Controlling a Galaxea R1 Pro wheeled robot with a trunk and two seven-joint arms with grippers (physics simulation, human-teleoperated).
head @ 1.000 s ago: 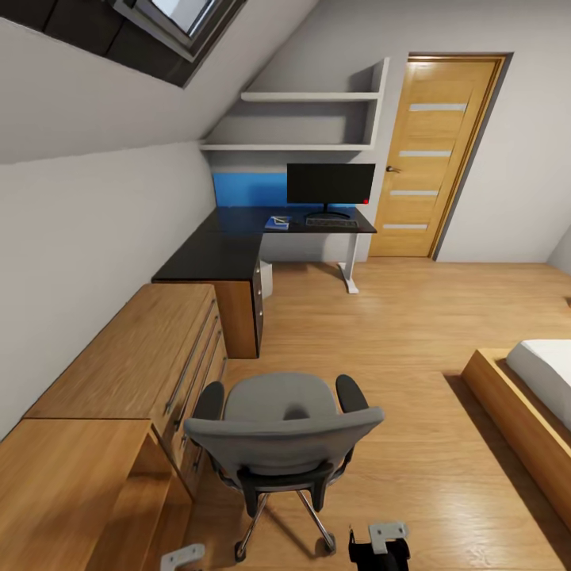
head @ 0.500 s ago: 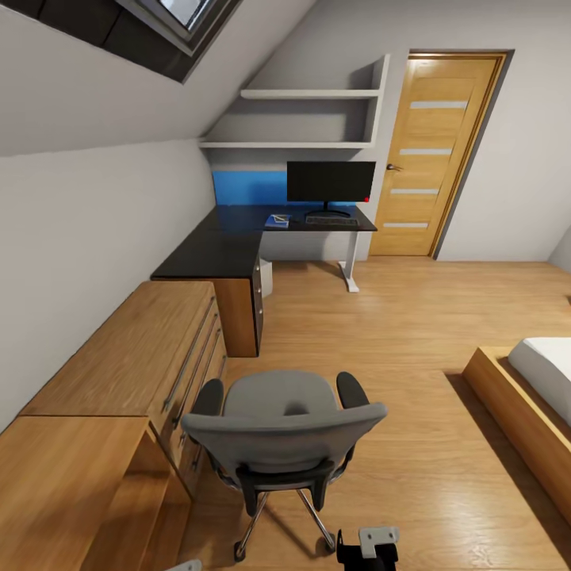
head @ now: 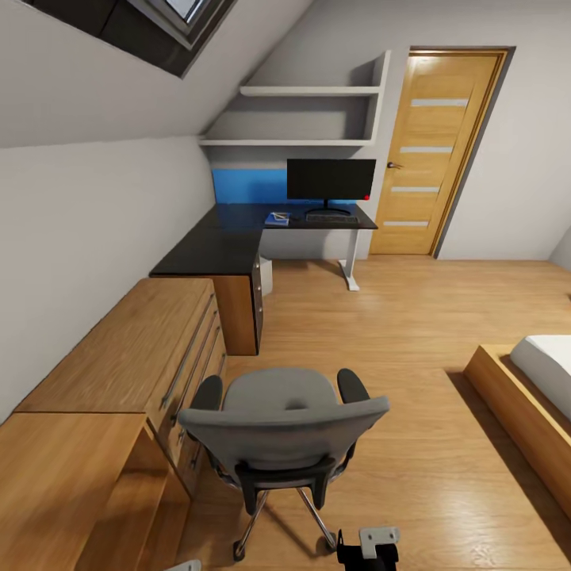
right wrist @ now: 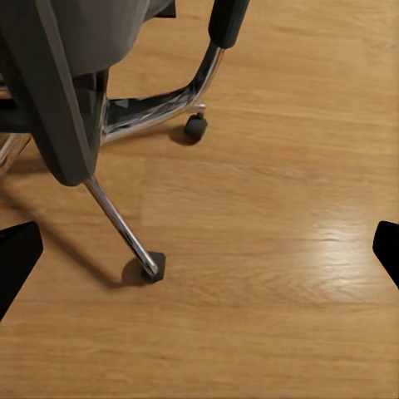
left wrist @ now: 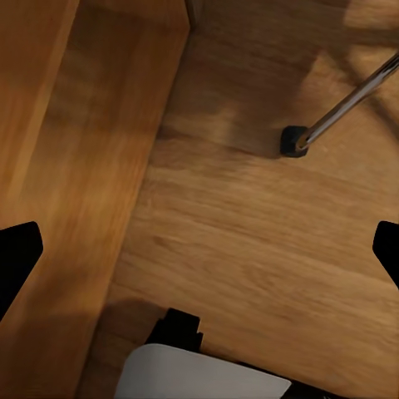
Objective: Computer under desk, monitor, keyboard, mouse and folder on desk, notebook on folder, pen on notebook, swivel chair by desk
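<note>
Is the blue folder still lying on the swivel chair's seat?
No, the swivel chair seat is bare grey; a blue item lies on the desk.

No readable txt, labels, brands or nos. anywhere. Monitor screen blank black, just a small red spot at lower corner, no chars legible. Keyboard lettering too small to read. Door has plain pale strips, no sign.

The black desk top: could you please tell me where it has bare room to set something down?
The glossy black L-shaped desk is bare along its near wing, between the grey wall and the drawer side. It is crowded at the far end, where the black flat monitor, slim keyboard and blue folder sit.
</note>
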